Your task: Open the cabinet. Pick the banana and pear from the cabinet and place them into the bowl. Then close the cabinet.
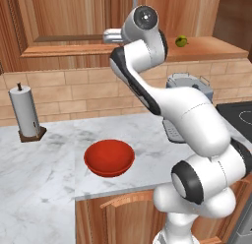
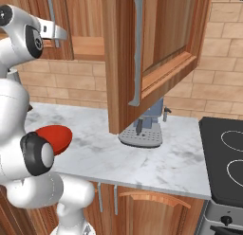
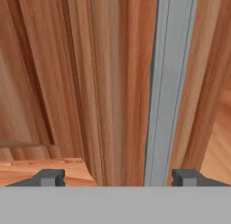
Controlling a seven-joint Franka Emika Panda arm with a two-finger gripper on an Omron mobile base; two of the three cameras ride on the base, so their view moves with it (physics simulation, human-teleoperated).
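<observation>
Fingertips of the end effector (image 3: 117, 178) sit spread apart at the bottom of the hand view, nothing between them, so it's open and empty; a slim grey handle (image 3: 168, 87) of the cabinet (image 1: 74, 16) stands right in front, nearer one fingertip than the other, not touched. Looks like the hand is up at the doors because it's working them or heading for the shelf, can't tell which. Right door (image 2: 142, 54) is swung out wide over the worktop (image 1: 39, 159), its grey handle facing the right base camera, leaving the inside reachable. Pear (image 1: 181, 41) rests on the cabinet's bottom shelf toward its right end, near the front edge, well clear of the hand. Banana: can't see it, likely behind the arm or a door. Bowl (image 1: 109, 158), red, sits empty on the worktop near the front edge, roughly below the cabinet, handy for a short drop from shelf to bowl. Paper-towel roll (image 1: 25, 111) stands at the back left by the brick wall, out of the way. Grey appliance (image 2: 142, 132) sits under the open door near the stove (image 2: 223, 158) at the right end. Judgement: opening is only half done, both fruits still to move, closing last.
</observation>
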